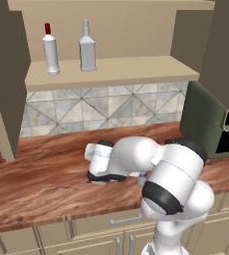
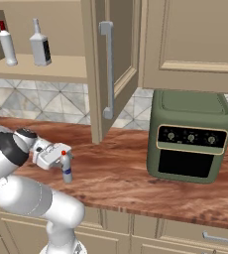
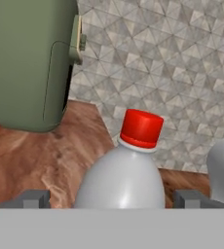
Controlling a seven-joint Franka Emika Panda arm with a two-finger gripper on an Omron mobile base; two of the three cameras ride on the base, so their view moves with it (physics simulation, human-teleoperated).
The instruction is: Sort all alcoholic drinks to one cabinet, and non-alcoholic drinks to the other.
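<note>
My fingers (image 3: 37, 198) stand spread wide, one on each side of the small clear bottle (image 3: 123, 175), not clamped on it. That red-capped bottle (image 2: 66, 168) stands upright on the wooden bench (image 2: 121, 178), with the green oven (image 2: 190, 141) well to its right. Up in the open cabinet (image 1: 106, 72), I see the white bottle (image 1: 50, 52) and the squarish clear one (image 1: 87, 50) side by side on the shelf.
</note>
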